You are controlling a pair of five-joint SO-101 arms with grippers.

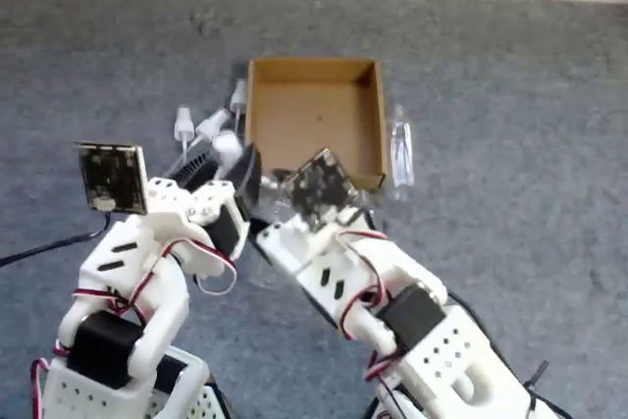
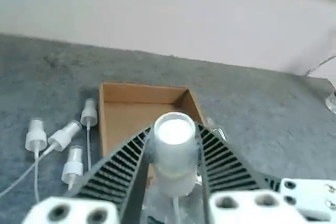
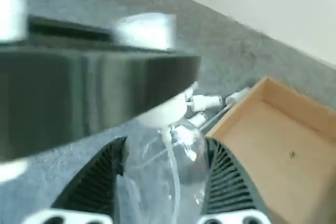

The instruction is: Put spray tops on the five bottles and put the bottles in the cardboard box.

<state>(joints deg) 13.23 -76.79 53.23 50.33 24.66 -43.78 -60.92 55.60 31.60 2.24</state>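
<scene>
high view from above, steeply down; wrist views low and close; cardboard box [image 1: 314, 120] common to all

clear glossy plastic bottle [image 3: 167, 153], smooth white plastic spray top [image 2: 174, 140], matt brown cardboard box [image 1: 314, 115], rough fuzzy grey carpet [image 1: 510, 95]

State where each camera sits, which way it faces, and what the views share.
High view: fixed above the table, looking down at the cardboard box; both arms show.
Left wrist view: on the left arm, looking past the left gripper, shut on a spray top, toward the box.
Right wrist view: on the right arm, looking past the right gripper, shut on a clear bottle.
Shared: all three show the box.
</scene>
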